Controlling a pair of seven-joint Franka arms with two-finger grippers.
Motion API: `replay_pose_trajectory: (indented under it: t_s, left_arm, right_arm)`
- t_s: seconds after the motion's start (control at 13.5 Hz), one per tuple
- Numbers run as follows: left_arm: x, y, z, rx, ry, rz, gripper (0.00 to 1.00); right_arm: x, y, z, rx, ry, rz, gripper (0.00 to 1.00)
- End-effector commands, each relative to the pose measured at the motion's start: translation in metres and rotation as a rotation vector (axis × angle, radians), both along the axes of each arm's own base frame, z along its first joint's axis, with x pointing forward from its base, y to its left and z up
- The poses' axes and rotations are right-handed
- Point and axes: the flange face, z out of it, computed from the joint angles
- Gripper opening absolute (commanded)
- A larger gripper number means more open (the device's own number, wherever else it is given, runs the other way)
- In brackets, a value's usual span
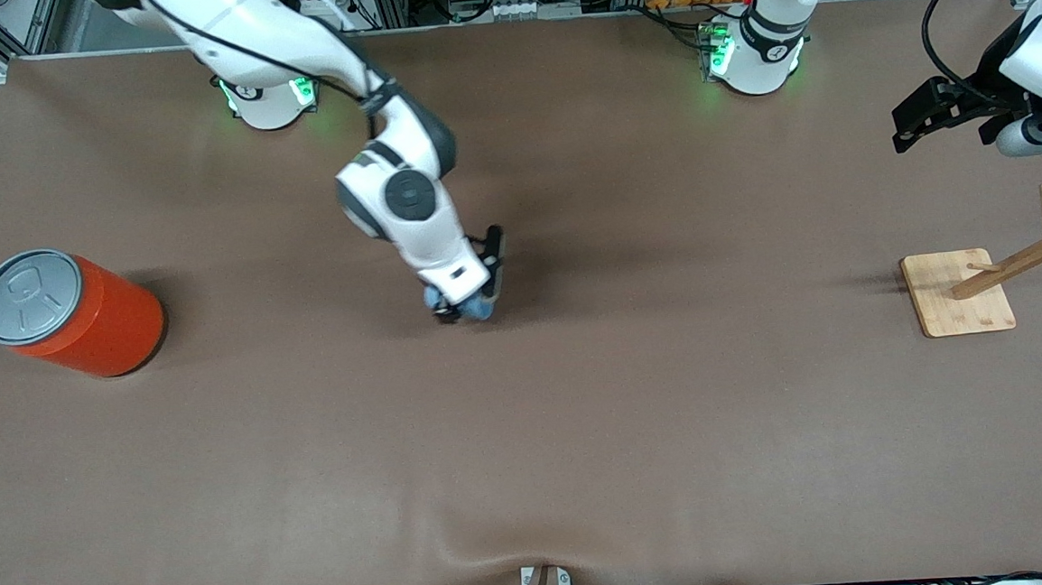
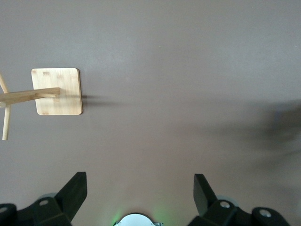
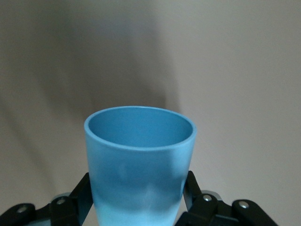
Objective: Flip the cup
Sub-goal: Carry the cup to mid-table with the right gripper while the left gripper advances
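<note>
The small light-blue cup sits between the fingers of my right gripper, which is shut on its sides. Its open mouth, darker blue inside, is tipped toward the wrist camera. In the front view only bits of the cup show under my right gripper, low over the middle of the brown table. My left gripper is open and empty, waiting high over the left arm's end of the table. In the left wrist view my left gripper shows its fingers wide apart over bare table.
A big orange can with a grey pull-tab lid stands at the right arm's end of the table. A wooden peg stand on a square base stands at the left arm's end; it also shows in the left wrist view.
</note>
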Motion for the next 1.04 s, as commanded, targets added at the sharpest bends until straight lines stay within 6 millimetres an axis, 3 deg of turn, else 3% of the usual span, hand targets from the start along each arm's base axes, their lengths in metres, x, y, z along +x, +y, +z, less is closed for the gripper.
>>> replay_pose_trajectory:
  t_s: [0.0,0.15,0.22,0.44,0.52,0.67,0.81,0.96]
  left_arm:
    - [0.003,-0.002,-0.005,-0.018,0.011,0.019,1.0]
    - [0.018,-0.001,-0.031,-0.082,0.068,0.029,1.0]
    - [0.025,-0.003,-0.045,-0.131,0.101,0.033,1.0]
    - [0.052,-0.012,-0.097,-0.276,0.201,0.049,1.0]
    - [0.058,-0.022,-0.115,-0.321,0.241,0.046,1.0]
    - [0.06,-0.032,-0.146,-0.406,0.321,0.057,1.0]
    - [0.059,-0.043,-0.164,-0.467,0.369,0.06,1.0]
    - [0.054,-0.06,-0.17,-0.501,0.398,0.047,1.0]
  right_arm:
    - [-0.007,0.034,-0.017,-0.031,-0.036,0.098,0.55]
    - [-0.013,0.038,-0.026,-0.04,-0.026,0.109,0.58]
    - [-0.015,0.039,-0.029,-0.043,-0.023,0.113,1.0]
    - [-0.007,0.04,-0.011,-0.054,-0.033,0.108,1.0]
    - [-0.002,0.043,0.005,-0.075,-0.025,0.101,1.0]
    - [0.005,0.044,0.063,-0.105,-0.023,0.075,1.0]
    - [0.014,0.029,0.112,-0.093,-0.006,0.009,1.0]
    - [0.032,-0.003,0.148,-0.077,0.017,-0.088,1.0]
